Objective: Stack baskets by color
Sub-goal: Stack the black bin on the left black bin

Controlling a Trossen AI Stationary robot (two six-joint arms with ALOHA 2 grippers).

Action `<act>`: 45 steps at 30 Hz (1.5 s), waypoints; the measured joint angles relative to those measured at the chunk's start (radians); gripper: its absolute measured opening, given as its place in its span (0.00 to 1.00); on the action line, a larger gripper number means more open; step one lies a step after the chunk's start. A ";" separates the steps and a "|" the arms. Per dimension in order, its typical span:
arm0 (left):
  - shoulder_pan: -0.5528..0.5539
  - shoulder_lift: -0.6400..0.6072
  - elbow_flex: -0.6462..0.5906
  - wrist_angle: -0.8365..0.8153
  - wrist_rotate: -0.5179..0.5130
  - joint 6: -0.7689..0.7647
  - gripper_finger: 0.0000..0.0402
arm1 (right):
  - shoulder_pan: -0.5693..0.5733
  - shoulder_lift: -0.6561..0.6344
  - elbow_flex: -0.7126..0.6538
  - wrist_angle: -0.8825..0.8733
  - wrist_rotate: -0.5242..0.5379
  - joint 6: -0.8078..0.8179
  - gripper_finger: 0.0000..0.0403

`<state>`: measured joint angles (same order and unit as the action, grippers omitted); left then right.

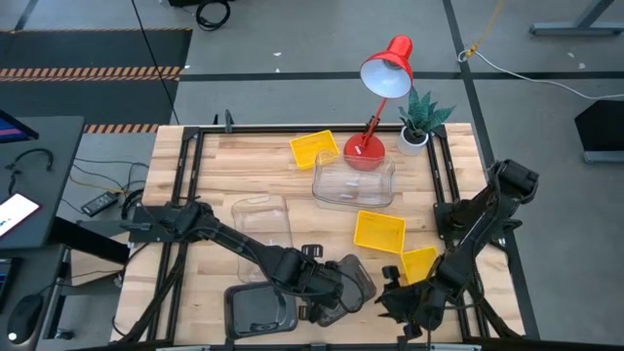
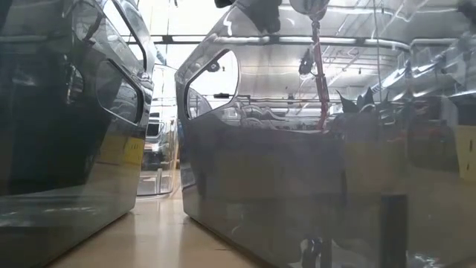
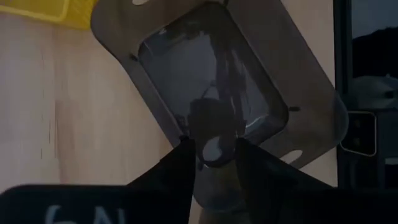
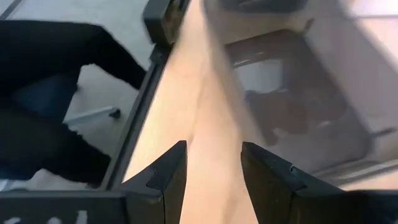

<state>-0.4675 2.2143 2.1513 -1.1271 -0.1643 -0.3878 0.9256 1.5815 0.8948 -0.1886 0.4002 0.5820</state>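
My left gripper (image 1: 336, 283) is part open above a smoky dark grey basket (image 1: 359, 276) near the table's front edge. A second dark grey basket (image 1: 258, 310) rests on its base at the front edge, left of it. Three yellow baskets (image 1: 314, 148) (image 1: 378, 231) (image 1: 419, 263) and two clear baskets (image 1: 261, 219) (image 1: 353, 180) lie on the wood. My right gripper (image 1: 400, 304) stands open over bare table at the front right, just right of the grey basket under my left gripper, with nothing between its fingers (image 4: 180, 168). My left gripper has nothing between its two fingers (image 3: 186, 158). The fingers come from above, slanting down. The grey basket stands on the table below them, its hollow toward the wrist.
A red desk lamp (image 1: 375, 107) and a small potted plant (image 1: 419, 122) stand at the far edge by the clear basket. A black frame (image 1: 444, 195) runs along the table's sides. In the low view two grey baskets (image 2: 67, 126) (image 2: 260, 149) stand close and fill the picture.
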 joint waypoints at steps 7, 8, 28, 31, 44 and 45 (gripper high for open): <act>0.002 0.015 -0.001 -0.009 0.005 0.005 0.29 | -0.003 0.086 0.000 0.002 -0.013 0.018 0.36; 0.005 0.024 -0.001 -0.004 0.008 0.004 0.29 | -0.010 0.095 0.000 -0.008 -0.006 0.020 0.36; 0.027 0.071 -0.001 0.094 0.139 0.060 0.29 | -0.272 0.031 0.000 -0.168 0.106 -0.064 0.36; 0.035 0.067 0.000 0.011 0.203 0.060 0.29 | -0.252 -0.011 0.000 -0.189 0.044 -0.039 0.36; 0.025 0.058 0.031 -0.061 0.231 0.216 0.36 | -0.166 -0.028 0.000 -0.122 0.057 0.004 0.36; 0.018 0.057 0.031 -0.049 0.225 0.217 0.39 | -0.165 -0.028 0.000 -0.121 0.054 0.010 0.36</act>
<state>-0.4493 2.2711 2.1822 -1.1758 0.0603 -0.1707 0.7607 1.5532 0.8951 -0.3099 0.4544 0.5917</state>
